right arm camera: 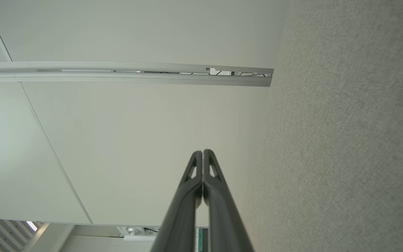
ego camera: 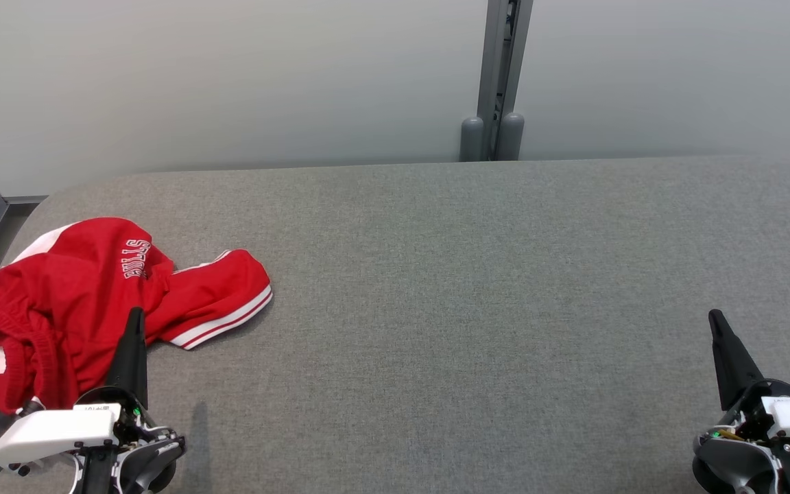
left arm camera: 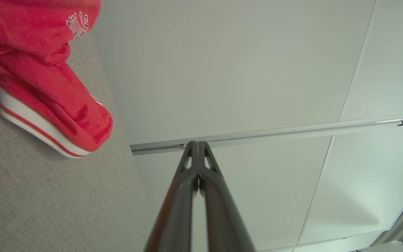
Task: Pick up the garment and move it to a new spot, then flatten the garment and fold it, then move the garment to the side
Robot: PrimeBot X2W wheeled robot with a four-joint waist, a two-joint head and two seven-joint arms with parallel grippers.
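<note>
So the garment (ego camera: pixel 79 295) is a red thing with white stripes along 1 hem and white "BULLS" lettering, and it's crumpled in a heap at the far left end of the grey surface (ego camera: pixel 470 288), right up by the rounded left corner. 1 part of it sticks out to the right and lies flat on the felt, striped hem facing the near side. The rest is bunched up with lots of folds, so I can't tell what shape it really has.

The left gripper (ego camera: pixel 136 315) sits at the lower left with its jaws pressed together and nothing between them. In the head view its tip overlaps the near edge of the red fabric. The left wrist view shows the fingers (left arm camera: pixel 208 196) clear of the cloth, with the garment off to that view's upper left and the striped hem resting on the felt.

The right gripper (ego camera: pixel 714 317) is at the lower right over bare felt, well apart from the garment. Its jaws are closed too, tips touching, holding nothing, and the right wrist view shows that nicely.

Behind the surface there's a pale wall (ego camera: pixel 230 82) with a grey post (ego camera: pixel 498 82) at the far edge.
</note>
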